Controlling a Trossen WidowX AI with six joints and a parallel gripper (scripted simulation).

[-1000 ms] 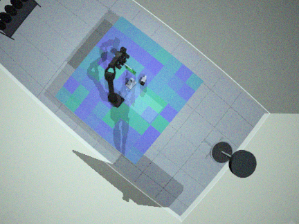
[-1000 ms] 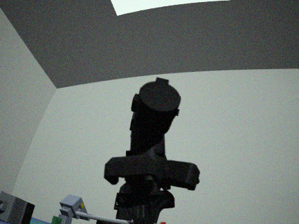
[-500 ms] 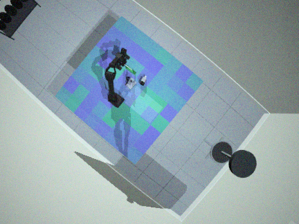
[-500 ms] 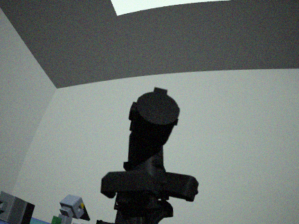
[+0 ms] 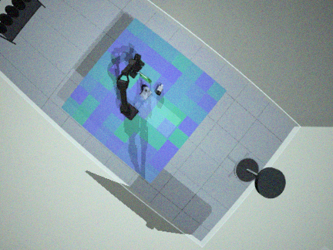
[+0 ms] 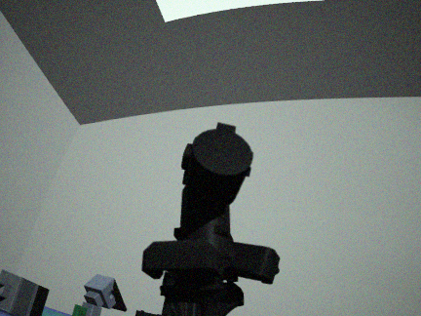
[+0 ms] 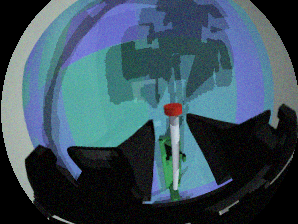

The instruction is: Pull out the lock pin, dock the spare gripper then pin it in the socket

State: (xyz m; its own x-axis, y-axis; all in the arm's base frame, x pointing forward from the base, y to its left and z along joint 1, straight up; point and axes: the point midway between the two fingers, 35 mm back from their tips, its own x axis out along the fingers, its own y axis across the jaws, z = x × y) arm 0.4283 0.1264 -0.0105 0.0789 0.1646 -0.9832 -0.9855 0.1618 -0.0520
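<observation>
The lock pin (image 7: 175, 145), white with a red head, runs between my fingers in the wrist view. My gripper (image 7: 169, 120) is partly open, with a gap on each side of the pin. A green piece (image 7: 166, 162) (image 5: 146, 79) (image 6: 79, 310) shows beneath and behind the pin; whether the pin rests on it is unclear. Two small grey-and-black units stand beside it: one unit (image 5: 145, 92) nearer the arm base and another unit (image 5: 159, 89) to its right. Which is the mount and which the spare gripper is too small to tell. The socket hole is not visible.
The dark arm (image 5: 122, 90) stands on a patchwork mat (image 5: 169, 148) and reaches up past the two grey units. In the exterior view, two grey blocks show at the lower left. A round dark stand (image 5: 270, 182) is far off at the right.
</observation>
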